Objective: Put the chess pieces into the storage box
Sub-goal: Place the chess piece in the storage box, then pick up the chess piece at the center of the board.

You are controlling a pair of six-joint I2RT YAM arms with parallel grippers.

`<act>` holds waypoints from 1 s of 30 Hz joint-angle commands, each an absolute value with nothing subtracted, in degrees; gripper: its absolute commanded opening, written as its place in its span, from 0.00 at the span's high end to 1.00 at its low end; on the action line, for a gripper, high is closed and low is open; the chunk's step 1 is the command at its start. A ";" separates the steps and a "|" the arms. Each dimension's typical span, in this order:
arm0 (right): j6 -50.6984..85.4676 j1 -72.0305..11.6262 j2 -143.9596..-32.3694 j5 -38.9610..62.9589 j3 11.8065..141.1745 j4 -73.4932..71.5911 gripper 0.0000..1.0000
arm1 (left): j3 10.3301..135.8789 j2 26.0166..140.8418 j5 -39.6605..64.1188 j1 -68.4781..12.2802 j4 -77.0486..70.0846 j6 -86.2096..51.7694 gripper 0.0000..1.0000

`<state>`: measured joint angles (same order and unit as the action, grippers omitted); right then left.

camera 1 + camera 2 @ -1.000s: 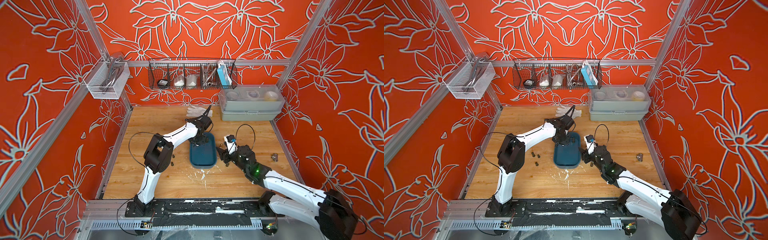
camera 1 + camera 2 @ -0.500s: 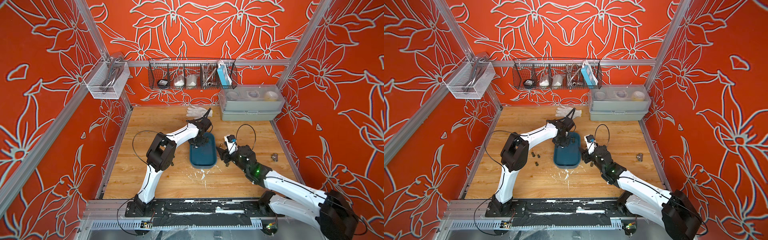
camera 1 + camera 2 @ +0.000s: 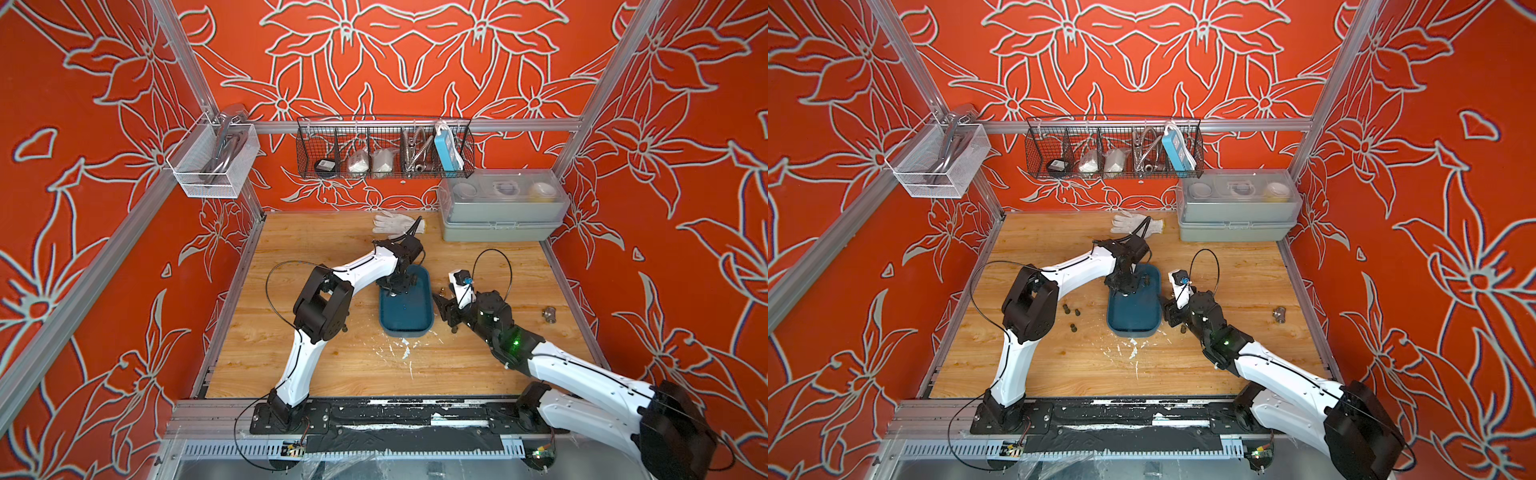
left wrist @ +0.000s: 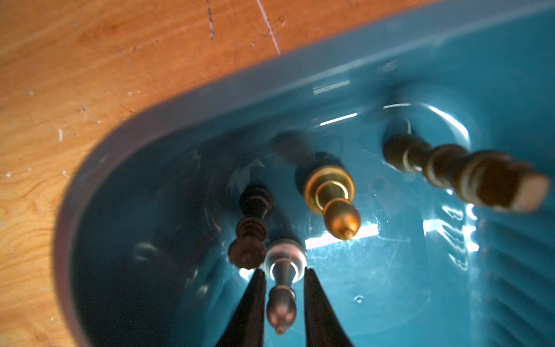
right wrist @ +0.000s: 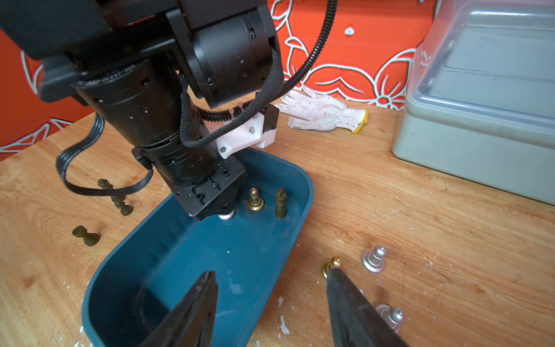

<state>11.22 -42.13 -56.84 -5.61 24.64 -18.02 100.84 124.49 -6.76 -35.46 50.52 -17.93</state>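
Observation:
The teal storage box (image 3: 407, 320) (image 3: 1133, 320) lies mid-table. My left gripper (image 4: 283, 272) (image 3: 397, 289) reaches into its far end. Its fingers stand slightly apart on either side of an upright silver chess piece (image 4: 280, 300), with a thin gap each side. Beside it in the box stand a gold piece (image 5: 254, 201) and two dark pieces (image 5: 280, 204) (image 4: 250, 234). My right gripper (image 5: 270, 272) (image 3: 1168, 309) is open over the box's right rim (image 5: 295, 237). A gold piece (image 5: 332, 264) sits at its outer finger, with two silver ones (image 5: 374, 261) (image 5: 392, 315) nearby.
Three dark pieces (image 3: 1066, 308) (image 3: 1076, 311) (image 3: 1073, 328) lie left of the box. A small metal object (image 3: 1280, 314) sits far right. A white glove (image 3: 395, 222) and a grey lidded box (image 3: 498, 216) are at the back, with wire baskets (image 3: 384, 147) on the wall.
My left gripper has sunk into the box's far end and its jaws have parted from the silver piece. The right arm has stayed still.

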 commanded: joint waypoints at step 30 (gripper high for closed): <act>7.00 -42.88 -58.87 8.34 24.53 -21.70 0.36 | 66.51 85.72 0.08 -21.71 47.90 -21.45 0.51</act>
<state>8.38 -42.39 -57.74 5.19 24.62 -20.27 68.10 85.67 -1.28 -22.04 48.77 -20.88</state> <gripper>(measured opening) 0.639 0.490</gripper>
